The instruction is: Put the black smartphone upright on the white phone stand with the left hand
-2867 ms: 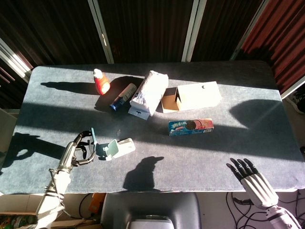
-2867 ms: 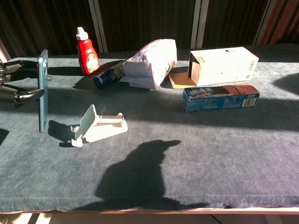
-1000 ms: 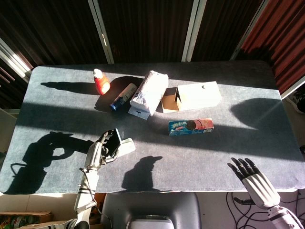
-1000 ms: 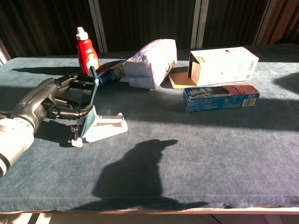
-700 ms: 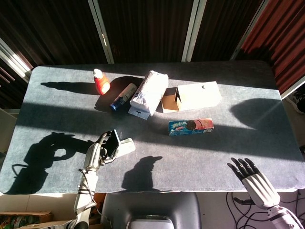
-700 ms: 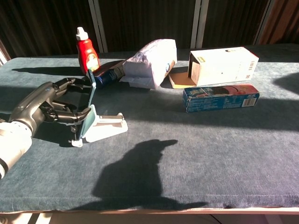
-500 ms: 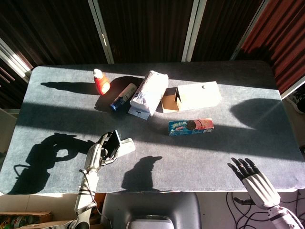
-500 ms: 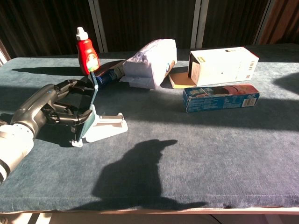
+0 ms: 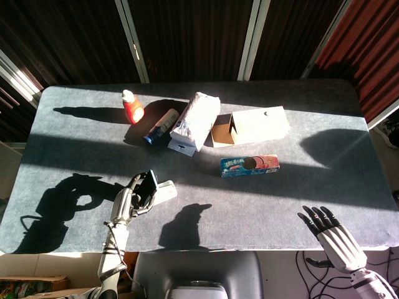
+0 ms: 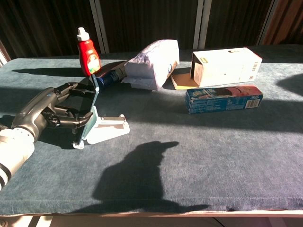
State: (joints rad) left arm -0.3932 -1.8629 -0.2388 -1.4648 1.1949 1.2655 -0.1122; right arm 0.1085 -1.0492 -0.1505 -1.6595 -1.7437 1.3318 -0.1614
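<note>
Left hand point(image 10: 45, 111) clamps the black smartphone point(image 10: 94, 99) upright against the white phone stand point(image 10: 102, 127); right hand point(image 9: 330, 233), at the bench's 5 o'clock, fingers apart.

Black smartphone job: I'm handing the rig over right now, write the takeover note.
Left robot hand: grips the black smartphone by its edges, upright, against the white phone stand.
Right robot hand: off the table's near right edge, fingers spread, holding nothing.
Done: phone brought to the stand.
Left: whether it is fully seated cannot be told; check, then release and pull the left robot hand away.
</note>
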